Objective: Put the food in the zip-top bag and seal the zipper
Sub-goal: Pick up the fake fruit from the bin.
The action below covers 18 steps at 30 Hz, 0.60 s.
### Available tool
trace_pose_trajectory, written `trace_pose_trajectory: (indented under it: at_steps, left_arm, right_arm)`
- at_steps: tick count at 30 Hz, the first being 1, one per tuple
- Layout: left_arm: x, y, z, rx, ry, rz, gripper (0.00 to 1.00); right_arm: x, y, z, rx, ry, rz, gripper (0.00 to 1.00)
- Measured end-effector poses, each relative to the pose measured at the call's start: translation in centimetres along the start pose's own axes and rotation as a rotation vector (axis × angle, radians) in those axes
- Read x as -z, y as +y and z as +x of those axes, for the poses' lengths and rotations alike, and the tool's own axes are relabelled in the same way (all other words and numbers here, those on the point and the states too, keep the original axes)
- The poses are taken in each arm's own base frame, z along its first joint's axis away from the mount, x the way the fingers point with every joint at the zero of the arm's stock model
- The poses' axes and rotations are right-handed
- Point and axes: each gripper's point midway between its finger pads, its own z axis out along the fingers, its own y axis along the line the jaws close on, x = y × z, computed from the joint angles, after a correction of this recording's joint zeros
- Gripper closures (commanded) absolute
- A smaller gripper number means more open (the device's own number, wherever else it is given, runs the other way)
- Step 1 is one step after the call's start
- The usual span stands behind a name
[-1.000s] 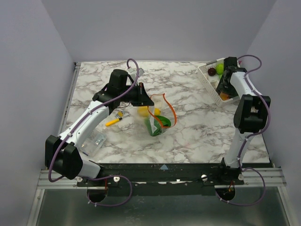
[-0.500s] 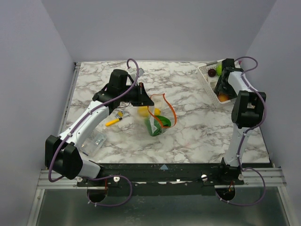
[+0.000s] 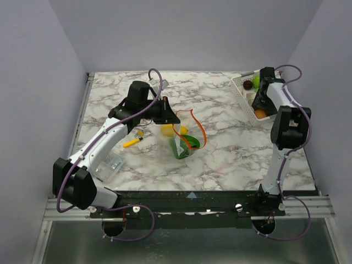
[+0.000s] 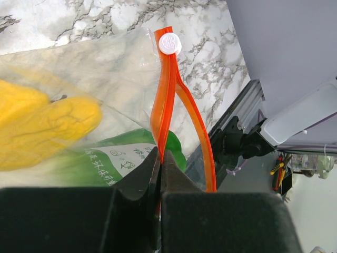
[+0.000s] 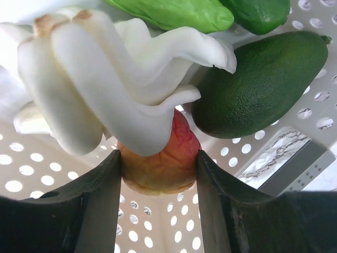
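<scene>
The zip-top bag [image 3: 184, 137] stands open at mid table with a yellow food [image 4: 42, 124] and a green printed item [image 4: 121, 158] inside. My left gripper [image 4: 159, 158] is shut on the zipper [image 4: 167, 89] below its white slider tab [image 4: 169, 43], holding the mouth up; in the top view this gripper [image 3: 171, 118] is at the bag's left rim. My right gripper [image 5: 159, 174] reaches into the white basket [image 5: 158, 232] with a finger against each side of an orange-red fruit [image 5: 160, 158]. A white vegetable [image 5: 105, 79] lies on top of that fruit.
A dark green avocado [image 5: 263, 84] and a bright green vegetable [image 5: 174, 13] lie beside the fruit in the basket [image 3: 240, 88] at the back right. A yellow-orange marker pen [image 3: 133, 142] and a small clear packet [image 3: 113, 162] lie left of the bag.
My right gripper has pushed a little deeper into the basket and settled around the orange-red fruit. The left arm and the bag have not moved.
</scene>
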Motion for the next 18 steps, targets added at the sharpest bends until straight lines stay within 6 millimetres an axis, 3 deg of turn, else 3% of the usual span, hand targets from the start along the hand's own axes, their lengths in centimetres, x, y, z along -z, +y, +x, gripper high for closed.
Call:
trace_pose_trajectory:
  at_steps: [8,18]
  left_arm:
    - [0.0,0.0,0.0,0.0,0.0,0.0,1.0]
    - [0.0,0.0,0.0,0.0,0.0,0.0,1.0]
  right_arm:
    - [1.9,0.0,-2.3,-0.032,-0.069,-0.014,0.99]
    - [9.3,-0.9,-5.7,-0.1,-0.22,-0.1,1.0]
